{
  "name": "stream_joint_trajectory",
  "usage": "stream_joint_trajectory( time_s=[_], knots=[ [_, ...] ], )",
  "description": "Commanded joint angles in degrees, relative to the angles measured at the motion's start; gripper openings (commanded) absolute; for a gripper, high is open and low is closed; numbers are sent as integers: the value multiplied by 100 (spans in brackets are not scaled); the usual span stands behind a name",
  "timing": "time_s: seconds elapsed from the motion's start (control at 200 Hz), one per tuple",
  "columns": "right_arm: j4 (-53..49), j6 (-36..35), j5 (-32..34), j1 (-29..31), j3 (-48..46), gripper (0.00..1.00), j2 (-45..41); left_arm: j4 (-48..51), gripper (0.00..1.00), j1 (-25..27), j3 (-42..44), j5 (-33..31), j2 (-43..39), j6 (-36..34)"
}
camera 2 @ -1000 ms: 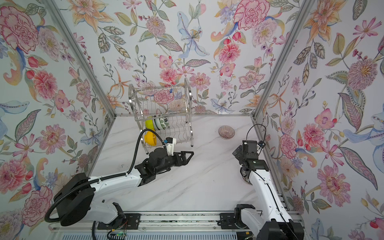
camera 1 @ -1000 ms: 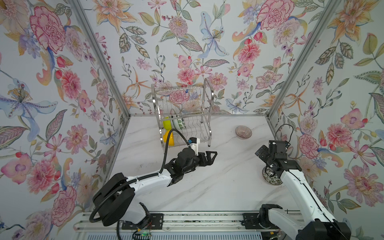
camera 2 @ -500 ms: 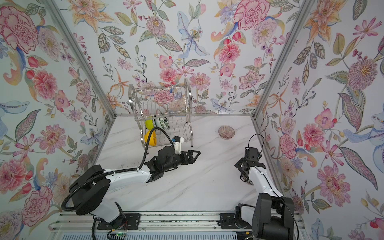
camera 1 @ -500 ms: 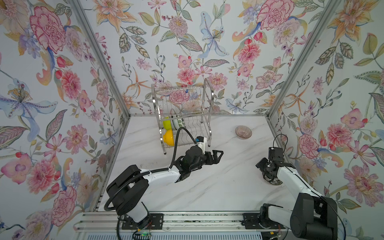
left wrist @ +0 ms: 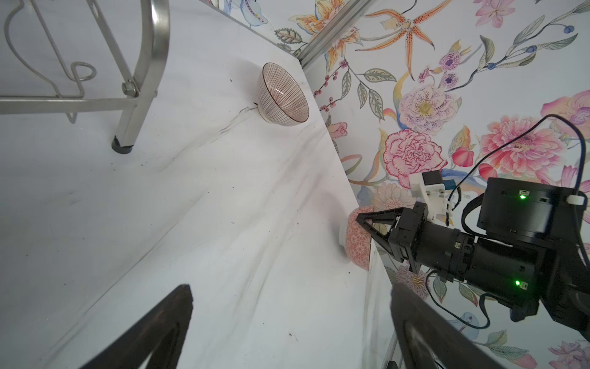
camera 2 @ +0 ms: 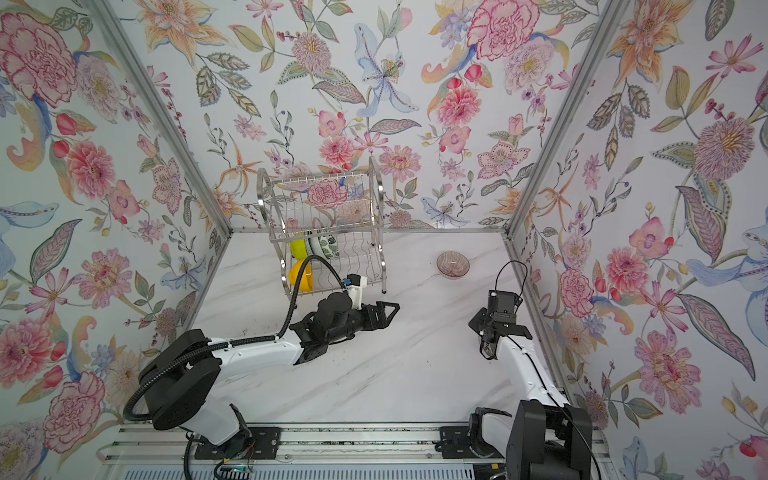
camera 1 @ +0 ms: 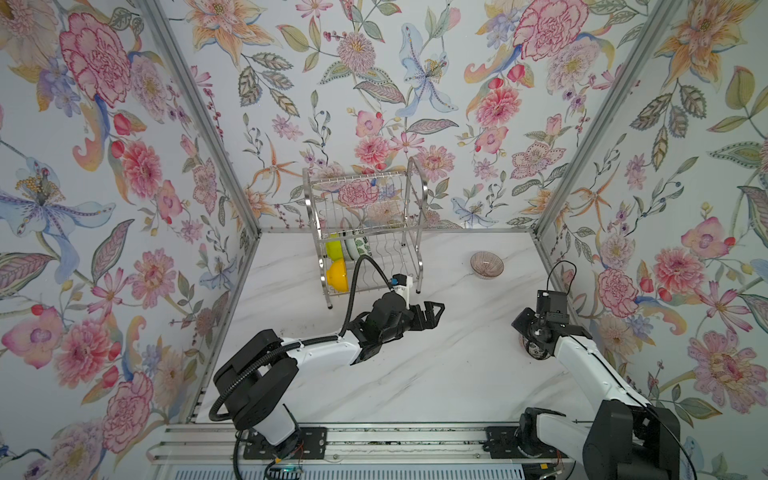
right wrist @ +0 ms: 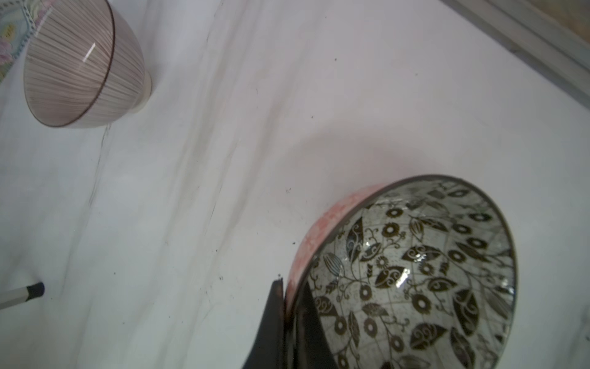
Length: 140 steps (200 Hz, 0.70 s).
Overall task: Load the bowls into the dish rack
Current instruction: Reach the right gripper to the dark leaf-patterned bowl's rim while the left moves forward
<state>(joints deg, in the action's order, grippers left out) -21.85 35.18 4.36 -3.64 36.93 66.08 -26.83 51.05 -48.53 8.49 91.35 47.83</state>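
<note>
Counter (camera 1: 436,374), dish rack (camera 1: 365,208) at the back wall — rim pinch made, the lift is next.
The left gripper (camera 1: 436,313) hangs wide open and empty in front of the rack. The right gripper (right wrist: 292,287) is closed on the rim of the black-and-white floral bowl (right wrist: 412,271), near the right wall — I think it should lift slowly and keep the bowl level, because a thin rim pinch can slip.

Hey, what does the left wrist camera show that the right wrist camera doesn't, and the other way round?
Only the left wrist view: the open left gripper and the dish rack's curved frame. Only the right wrist view: the floral bowl's black-and-white inside. Both: the right gripper shut on that bowl's rim, and the ribbed bowl on the table.
</note>
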Motion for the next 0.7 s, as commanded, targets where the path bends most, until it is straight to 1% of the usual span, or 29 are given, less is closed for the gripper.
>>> stream_joint_trajectory(
  time_s=[0.0, 0.08, 0.195, 0.32, 0.4, 0.42, 0.48, 0.591, 0.696],
  knots=[
    [-361, -26, 91, 572, 547, 0, -32, 216, 99, -131, 78, -150, -422, -151],
    [-430, 38, 185, 1275, 913, 0, 235, 322, 99, -306, 298, -176, -669, -152],
    [-460, 55, 194, 2315, 1509, 0, 912, 461, 99, -640, 711, -205, -1143, -120],
    [-520, 61, 210, 3174, 2194, 0, 1729, 680, 99, -1123, 1142, -168, -1769, -47],
    [-587, 11, 119, 3474, 2601, 0, 2255, 875, 99, -1413, 1391, -177, -2195, -37],
    [-613, -20, 96, 3685, 2685, 0, 2378, 926, 99, -1492, 1444, -173, -2297, -37],
    [-691, -95, 86, 3906, 2965, 0, 2690, 1071, 99, -1712, 1616, -157, -2577, -38],
    [-807, -217, 193, 4155, 3294, 0, 3096, 1248, 99, -2120, 1882, -4, -2988, 57],
    [-897, -318, 20, 4284, 3549, 0, 3421, 1348, 99, -2345, 2071, 56, -3248, 103]
  ],
)
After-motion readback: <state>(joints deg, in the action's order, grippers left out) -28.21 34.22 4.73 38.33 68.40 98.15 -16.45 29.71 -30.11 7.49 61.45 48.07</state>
